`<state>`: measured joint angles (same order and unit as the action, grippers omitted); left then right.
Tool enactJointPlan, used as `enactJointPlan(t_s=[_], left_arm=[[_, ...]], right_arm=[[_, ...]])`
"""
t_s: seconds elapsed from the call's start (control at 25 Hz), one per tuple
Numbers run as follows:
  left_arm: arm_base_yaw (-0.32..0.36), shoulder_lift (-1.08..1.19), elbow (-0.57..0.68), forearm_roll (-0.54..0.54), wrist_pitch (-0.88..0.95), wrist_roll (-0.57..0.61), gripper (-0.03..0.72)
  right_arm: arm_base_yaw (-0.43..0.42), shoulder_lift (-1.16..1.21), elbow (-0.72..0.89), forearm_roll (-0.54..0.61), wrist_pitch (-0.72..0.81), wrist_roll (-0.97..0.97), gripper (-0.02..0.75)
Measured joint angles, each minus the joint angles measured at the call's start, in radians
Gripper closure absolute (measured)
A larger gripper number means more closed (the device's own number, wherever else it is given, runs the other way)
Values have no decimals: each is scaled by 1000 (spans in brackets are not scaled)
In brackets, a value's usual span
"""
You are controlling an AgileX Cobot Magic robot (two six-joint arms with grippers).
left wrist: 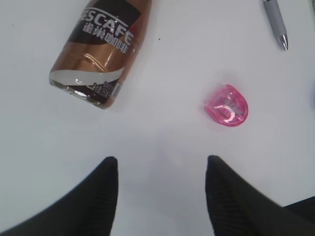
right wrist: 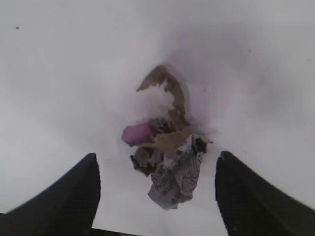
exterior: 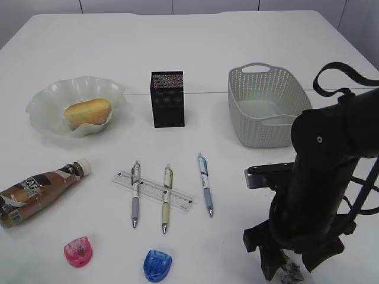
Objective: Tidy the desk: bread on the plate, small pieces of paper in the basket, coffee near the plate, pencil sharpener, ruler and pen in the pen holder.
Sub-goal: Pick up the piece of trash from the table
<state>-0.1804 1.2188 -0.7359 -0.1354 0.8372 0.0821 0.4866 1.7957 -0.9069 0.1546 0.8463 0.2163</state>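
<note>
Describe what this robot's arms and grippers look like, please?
The right arm is matte black, built from chunky rounded segments, with black cables looping over and beside it. Each gripper, left gripper and right gripper, has two black tapering fingers with finely ribbed inner faces. No markings show. The left arm is out of view.

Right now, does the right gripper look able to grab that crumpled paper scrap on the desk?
Probably yes. The right gripper stands open with a finger on each side of the paper scrap, and only bare desk lies around it.
</note>
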Motion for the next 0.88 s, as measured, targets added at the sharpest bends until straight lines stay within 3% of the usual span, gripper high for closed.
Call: enactJointPlan(t_s=[0.28,0.56,0.88], left_arm=[[0,0,0,0,-17,0,272],[0,0,0,0,-21,0,272],[0,0,0,0,-21,0,272]], right_arm=[[0,23,0,0,-20,-3,231],[0,25,0,0,-22,-3,419],[0,26,0,0,-23,-3,580]])
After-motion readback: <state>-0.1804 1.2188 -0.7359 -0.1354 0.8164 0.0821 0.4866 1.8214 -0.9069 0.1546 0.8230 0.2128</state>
